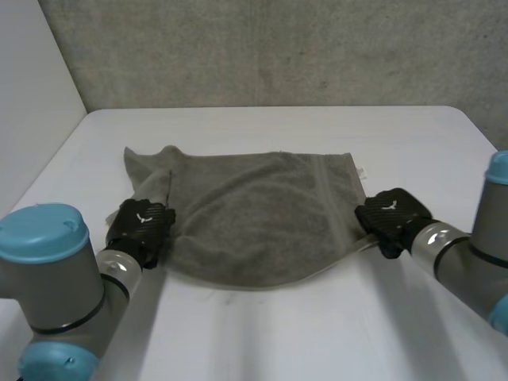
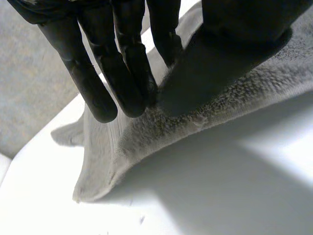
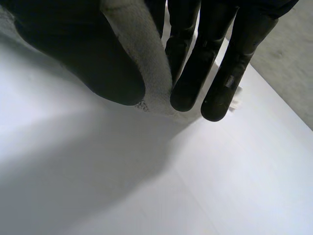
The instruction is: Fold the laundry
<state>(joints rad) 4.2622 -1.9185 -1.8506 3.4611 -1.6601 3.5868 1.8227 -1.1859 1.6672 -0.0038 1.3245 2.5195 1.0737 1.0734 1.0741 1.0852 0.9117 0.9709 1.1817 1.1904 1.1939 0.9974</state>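
- Towel (image 1: pixel 254 218) is lying spread on the tabletop (image 1: pixel 270 333), its near edge sagging in a curve.
- Left hand (image 1: pixel 141 222) is pinching the left edge; right hand (image 1: pixel 390 213) is pinching the right edge between thumb and fingers.
- Progress is looking early, with no finished fold showing.
- The hands are covering the pinched corners, and the towel's layers are proving hard to count.

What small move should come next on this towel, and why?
Probably draw both hands apart sideways to pull the near edge of the towel wider: the left hand and right hand each pinch a side edge, with the near edge curving between them.
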